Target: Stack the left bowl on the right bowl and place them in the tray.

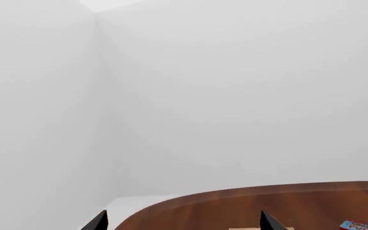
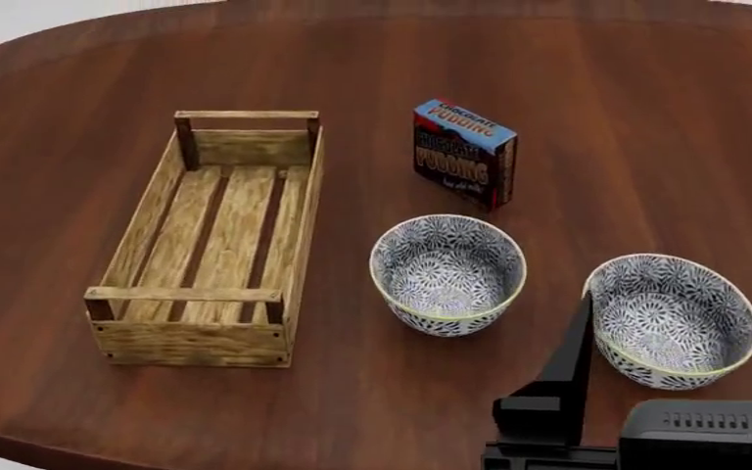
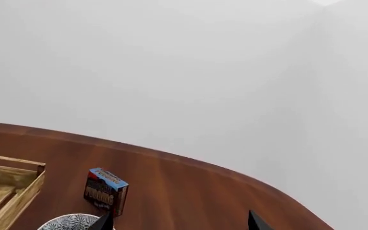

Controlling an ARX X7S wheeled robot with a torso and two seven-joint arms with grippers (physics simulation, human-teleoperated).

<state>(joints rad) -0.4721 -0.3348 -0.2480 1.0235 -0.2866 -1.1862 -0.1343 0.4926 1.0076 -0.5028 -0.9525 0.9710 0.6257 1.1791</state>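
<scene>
Two blue-and-white patterned bowls stand on the brown table. The left bowl (image 2: 448, 274) is at the centre, and the right bowl (image 2: 670, 318) is at the front right. The light-wood tray (image 2: 207, 245) lies to their left with nothing in it. My right gripper (image 2: 680, 292) is open, and its dark fingers (image 2: 570, 357) stand on either side of the right bowl as seen from the head. The right wrist view shows the right gripper (image 3: 179, 223) open, a rim of the left bowl (image 3: 69, 223) and a corner of the tray (image 3: 5, 184). My left gripper (image 1: 184, 223) is open over the table's edge, outside the head view.
A blue chocolate pudding box (image 2: 465, 152) stands upright behind the left bowl; it also shows as the pudding box (image 3: 106, 194) and the pudding box (image 1: 360, 226) in the wrist views. The round table (image 2: 611, 98) extends far back. White walls surround it.
</scene>
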